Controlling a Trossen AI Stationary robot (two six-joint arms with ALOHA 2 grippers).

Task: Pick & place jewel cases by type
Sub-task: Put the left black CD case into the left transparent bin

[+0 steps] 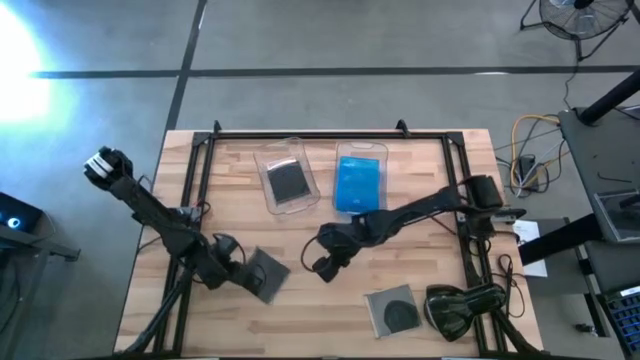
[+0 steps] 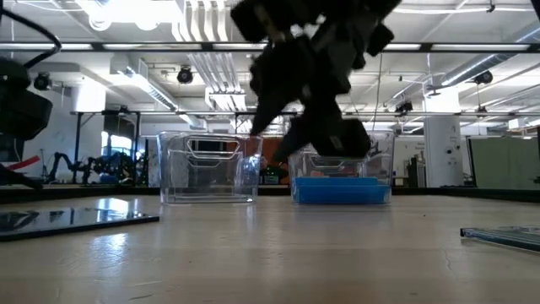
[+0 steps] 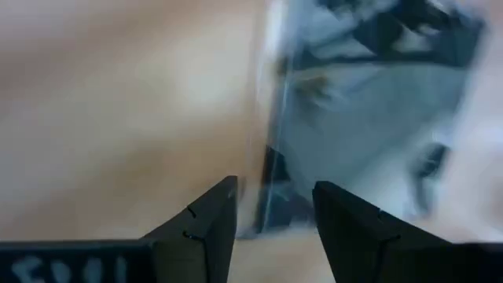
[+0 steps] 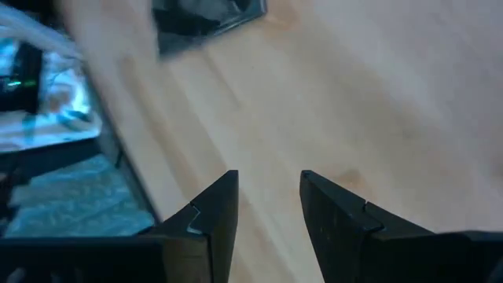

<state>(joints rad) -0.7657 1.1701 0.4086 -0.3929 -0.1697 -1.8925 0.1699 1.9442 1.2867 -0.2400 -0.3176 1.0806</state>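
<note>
my left gripper (image 1: 243, 272) is low at the near left, fingers apart w/ the edge of a flat dark grey jewel case (image 1: 266, 273) between them. far side: clear rectangular bin (image 1: 287, 177) w/ a dark square case, then a second bin (image 1: 361, 181) holding glossy blue cases. my right gripper (image 1: 322, 268) hangs mid-table, fingers apart, nothing in them, over bare pale wood planks (image 1: 420, 250). another dark case (image 1: 392, 311) lies flat near right.

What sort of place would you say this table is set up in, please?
Probably a large industrial lab or workshop: polished concrete floor, exposed ceiling ducts with strip lighting, and a standing fan beside the wooden table.
</note>
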